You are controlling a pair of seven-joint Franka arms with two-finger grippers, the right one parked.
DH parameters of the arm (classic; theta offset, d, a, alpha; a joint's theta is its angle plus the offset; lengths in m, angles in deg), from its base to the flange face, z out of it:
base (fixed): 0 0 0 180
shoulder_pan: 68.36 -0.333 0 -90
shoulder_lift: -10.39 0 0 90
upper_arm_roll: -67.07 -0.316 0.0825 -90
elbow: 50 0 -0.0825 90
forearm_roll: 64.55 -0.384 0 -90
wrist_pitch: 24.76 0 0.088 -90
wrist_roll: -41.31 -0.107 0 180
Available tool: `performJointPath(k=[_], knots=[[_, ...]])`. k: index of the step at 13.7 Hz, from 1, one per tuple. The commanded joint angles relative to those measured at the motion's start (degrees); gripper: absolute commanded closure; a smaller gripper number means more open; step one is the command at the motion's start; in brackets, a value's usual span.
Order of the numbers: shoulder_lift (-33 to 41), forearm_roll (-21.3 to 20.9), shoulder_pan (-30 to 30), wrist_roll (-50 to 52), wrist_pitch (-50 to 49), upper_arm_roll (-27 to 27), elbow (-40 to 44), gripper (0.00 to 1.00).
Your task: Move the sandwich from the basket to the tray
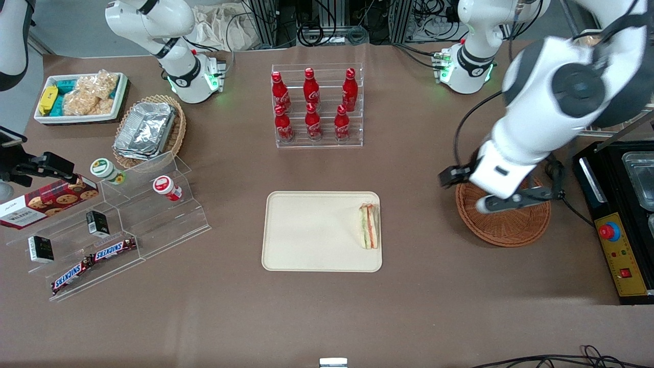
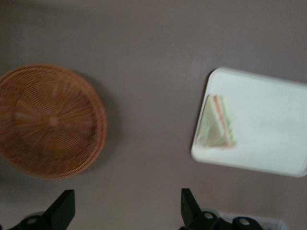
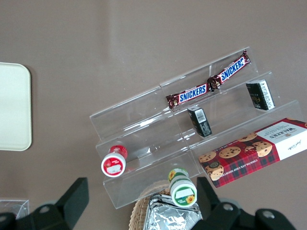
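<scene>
Sandwich (image 1: 369,226) lying inside tray (image 1: 306,232), against the rim nearest the basket (image 1: 506,220). Gripper (image 2: 125,211) released, hanging above basket, bare tabletop (image 1: 424,214) between both.

Rough woven wicker basket (image 1: 503,221), smooth matt tray (image 1: 311,232)

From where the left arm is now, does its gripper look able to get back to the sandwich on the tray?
Probably yes. The gripper hangs open above the basket, holding nothing. The sandwich lies on the tray near the basket-side rim, with only bare table between.
</scene>
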Motion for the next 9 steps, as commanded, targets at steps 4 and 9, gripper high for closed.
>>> performJointPath(k=[4,9], knots=[[9.82,3.12,-0.31,-9.0,-10.63,-9.06,-0.76,0.01],[8.51,3.39,3.39,-9.62,-10.72,-14.36,1.87,0.01]])
